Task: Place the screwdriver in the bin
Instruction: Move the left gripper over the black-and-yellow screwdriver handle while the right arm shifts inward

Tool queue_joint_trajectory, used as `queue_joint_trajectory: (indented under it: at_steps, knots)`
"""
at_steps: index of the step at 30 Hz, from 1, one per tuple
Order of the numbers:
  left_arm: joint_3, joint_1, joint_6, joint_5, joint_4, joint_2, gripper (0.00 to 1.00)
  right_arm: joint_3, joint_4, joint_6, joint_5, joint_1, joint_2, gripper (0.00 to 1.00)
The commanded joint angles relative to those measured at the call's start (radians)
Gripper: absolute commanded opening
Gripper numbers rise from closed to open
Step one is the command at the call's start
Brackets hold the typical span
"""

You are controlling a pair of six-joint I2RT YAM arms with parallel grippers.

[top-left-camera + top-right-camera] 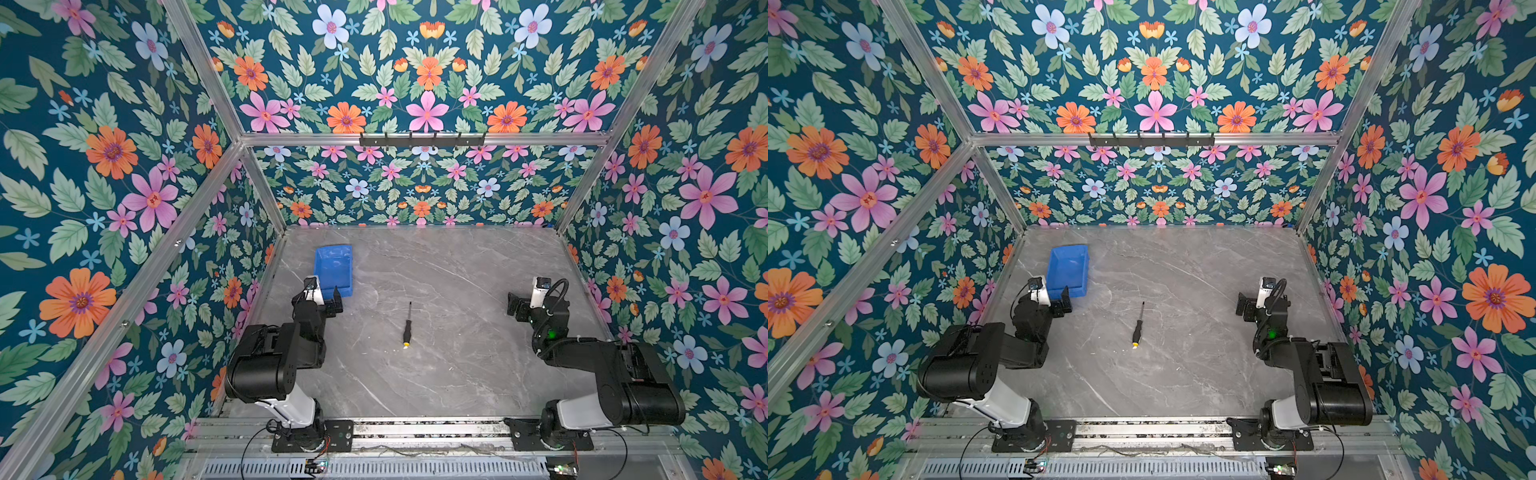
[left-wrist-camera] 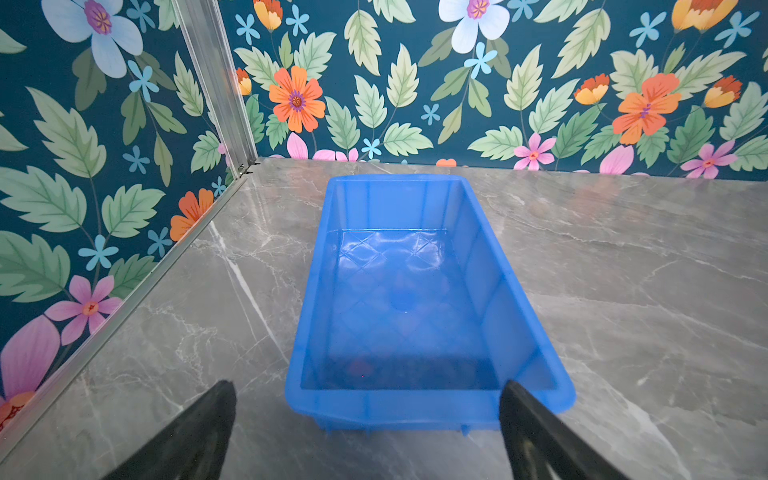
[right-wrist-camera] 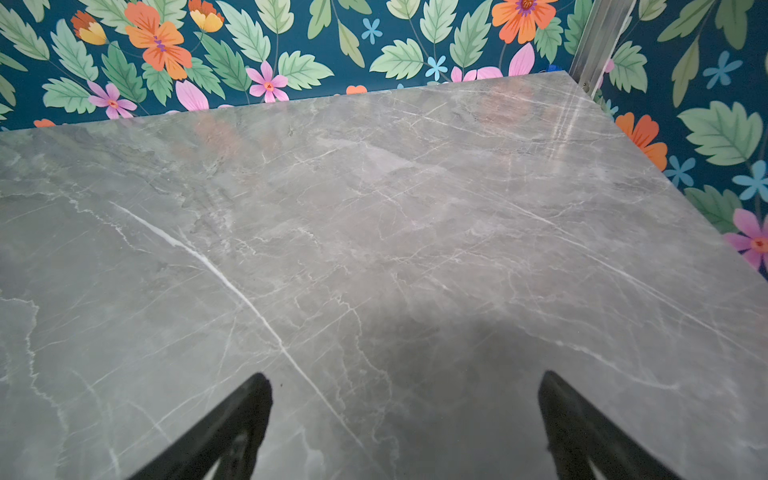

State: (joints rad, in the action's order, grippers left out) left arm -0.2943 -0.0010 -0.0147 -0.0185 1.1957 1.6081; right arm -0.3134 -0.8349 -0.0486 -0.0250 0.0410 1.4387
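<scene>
While the screwdriver (image 1: 407,325) lies flat on the grey marbled tabletop (image 1: 457,291) near its middle, between the two arms, we find the blue bin (image 1: 332,270) standing well apart from it, toward the far left part of the surface and near the flowered side wall. In both top views the screwdriver's thin shaft points toward the back wall and its yellow end cap toward the arm bases; nothing touches it. We see the left end effector (image 2: 368,388) released, its two dark fingers (image 2: 208,415) spread wide with nothing between them, poised at the bin's near short end. In the left wrist view one finger shows beside the bin and the other in front of its near corner, and we cannot tell whether either touches the rim. The right end effector (image 3: 404,378) is likewise released. In its wrist view the fingers stand far apart over bare tabletop, on the right side of the surface, well away from both the screwdriver and the bin. The bin sits upright, its long side running toward the back wall.
</scene>
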Motion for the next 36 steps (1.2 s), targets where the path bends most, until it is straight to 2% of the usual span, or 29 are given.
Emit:
queue_joint_trajectory:
  at_steps: [1,12,15,25,29,36]
  knots:
    - [-0.001,0.001,0.009,0.006,0.015,-0.002,1.0,-0.004,-0.03,-0.003,-0.002,0.0,-0.001,0.99]
    - [0.01,-0.003,0.015,-0.015,0.031,-0.017,1.0,0.0,-0.035,0.003,-0.014,0.0,-0.004,0.99]
    - [0.002,-0.003,0.015,-0.015,-0.03,-0.068,1.0,-0.016,0.026,0.008,-0.027,-0.001,-0.045,0.99]
    - [-0.06,-0.03,0.003,-0.035,-0.338,-0.301,1.0,-0.069,0.272,0.033,-0.056,-0.003,-0.249,0.99]
    - [-0.091,-0.079,-0.012,-0.067,-0.472,-0.392,1.0,-0.083,0.371,0.1,-0.094,-0.004,-0.349,0.99]
    - [-0.156,-0.192,-0.064,-0.137,-0.755,-0.529,1.0,-0.109,0.555,0.171,-0.239,-0.004,-0.527,0.99]
